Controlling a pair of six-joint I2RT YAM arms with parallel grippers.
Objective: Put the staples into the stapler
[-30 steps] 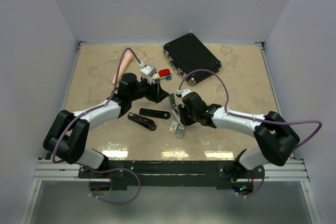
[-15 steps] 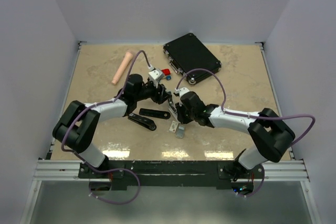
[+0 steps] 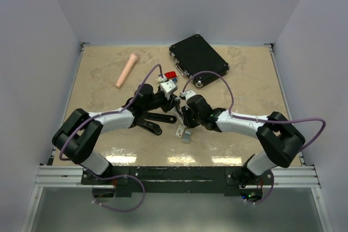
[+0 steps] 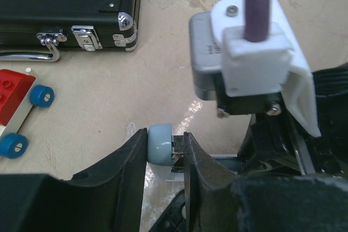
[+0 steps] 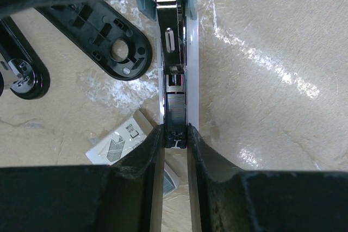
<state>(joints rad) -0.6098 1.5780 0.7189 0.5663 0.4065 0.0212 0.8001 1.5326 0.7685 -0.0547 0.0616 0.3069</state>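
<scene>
The stapler (image 5: 175, 52) is a narrow metal channel with a pale blue end cap (image 4: 160, 143), and it stands between the two arms (image 3: 179, 110). My right gripper (image 5: 175, 134) is shut on the channel's near end. A ribbed grey strip, the staples (image 5: 175, 110), lies in the channel just ahead of the fingers. My left gripper (image 4: 165, 145) is shut on the blue cap at the far end, one finger on each side. In the top view the left gripper (image 3: 173, 101) and right gripper (image 3: 184, 117) nearly touch.
A small white staple box (image 5: 117, 142) (image 3: 181, 131) lies beside the right fingers. Two black oval stapler parts (image 3: 160, 118) (image 3: 148, 126) lie to the left. Behind are a black case (image 3: 198, 59), a red toy car (image 3: 170, 75) and a pink cylinder (image 3: 126, 69).
My left arm has swung right toward the stapler, and its jaws have closed on the pale blue cap. The right gripper has kept its hold and barely moved.
</scene>
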